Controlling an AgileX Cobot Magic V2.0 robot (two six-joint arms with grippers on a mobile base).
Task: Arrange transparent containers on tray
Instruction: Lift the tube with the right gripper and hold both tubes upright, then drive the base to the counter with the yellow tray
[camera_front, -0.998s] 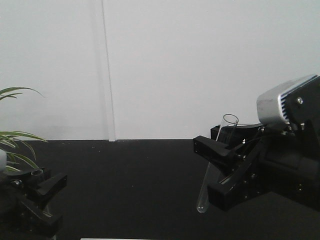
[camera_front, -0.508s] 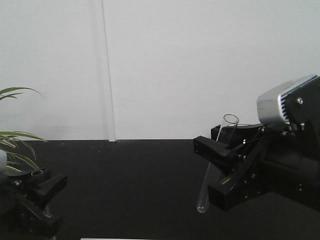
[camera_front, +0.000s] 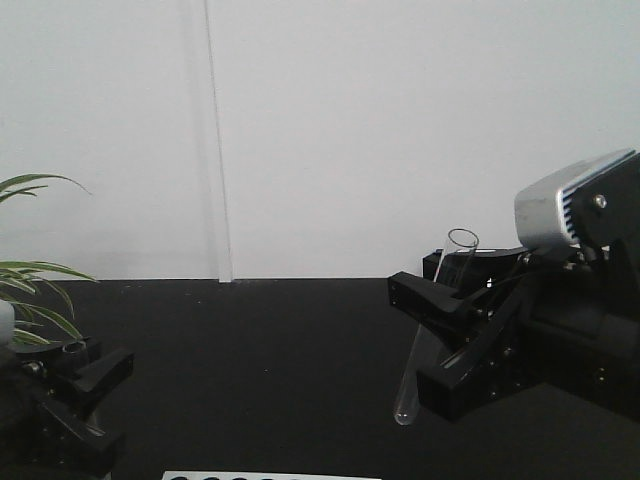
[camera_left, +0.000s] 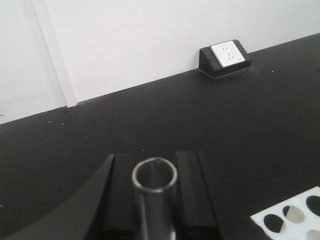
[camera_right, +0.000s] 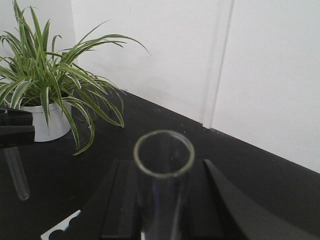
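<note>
R gripper (camera_front: 408, 338) at mid-right of the front view is pinching a clear test tube (camera_front: 409, 385), tilted w/ rim up n rounded end down over the black table (camera_front: 250, 350), while L gripper (camera_front: 100, 400) in the bottom-left corner is clamped on a second tube (camera_left: 154, 175), w/ a white holed rack (camera_left: 295, 215) at lower right of its wrist cam.
</note>
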